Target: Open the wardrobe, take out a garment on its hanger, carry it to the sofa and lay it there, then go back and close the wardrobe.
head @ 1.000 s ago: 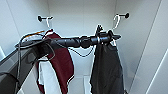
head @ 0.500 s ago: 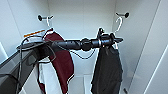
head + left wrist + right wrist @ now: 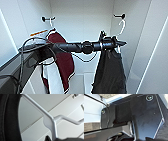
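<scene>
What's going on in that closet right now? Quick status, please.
Left gripper at the white hanger, beneath its hook. Black shirt hangs below, wardrobe open. Dark red garment hangs apart on the other side.

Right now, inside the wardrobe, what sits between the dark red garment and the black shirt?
In the head view, the left arm crosses that gap between the dark red garment and the black shirt; behind it is bare white wardrobe back wall.

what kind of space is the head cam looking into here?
Most likely the inside of an open wardrobe: plain white walls, wall hooks, a black shirt on a white hanger and a dark red garment hanging inside.
</scene>
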### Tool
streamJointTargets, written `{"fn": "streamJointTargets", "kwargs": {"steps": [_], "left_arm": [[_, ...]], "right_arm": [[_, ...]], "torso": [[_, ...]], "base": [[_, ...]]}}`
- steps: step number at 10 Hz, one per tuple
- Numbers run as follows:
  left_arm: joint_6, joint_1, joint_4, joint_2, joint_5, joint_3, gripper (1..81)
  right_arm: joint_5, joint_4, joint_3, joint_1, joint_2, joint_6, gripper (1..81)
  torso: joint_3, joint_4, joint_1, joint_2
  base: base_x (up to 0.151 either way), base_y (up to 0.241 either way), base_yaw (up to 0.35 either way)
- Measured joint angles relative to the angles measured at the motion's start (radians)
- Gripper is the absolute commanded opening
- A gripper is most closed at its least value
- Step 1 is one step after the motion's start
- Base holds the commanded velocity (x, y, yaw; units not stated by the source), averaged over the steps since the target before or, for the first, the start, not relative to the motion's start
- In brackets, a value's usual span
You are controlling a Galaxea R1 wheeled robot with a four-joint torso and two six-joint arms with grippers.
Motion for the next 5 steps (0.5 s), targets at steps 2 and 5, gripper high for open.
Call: {"fn": "streamJointTargets", "kwargs": {"steps": [2,5], "left_arm": [[0.000,0.000,0.000,0.000,0.000,0.010,1.0],[0.001,0.011,0.001,0.000,-0.009,0.025,1.0]], "right_arm": [[0.000,0.000,0.000,0.002,0.000,0.000,81.1],[-0.001,0.000,0.000,0.000,0.000,0.000,81.1]], "torso": [[0.000,0.000,0.000,0.000],[0.000,0.000,0.000,0.000]], "base": [[-0.106,0.000,0.000],[-0.109,0.000,0.000]]}}
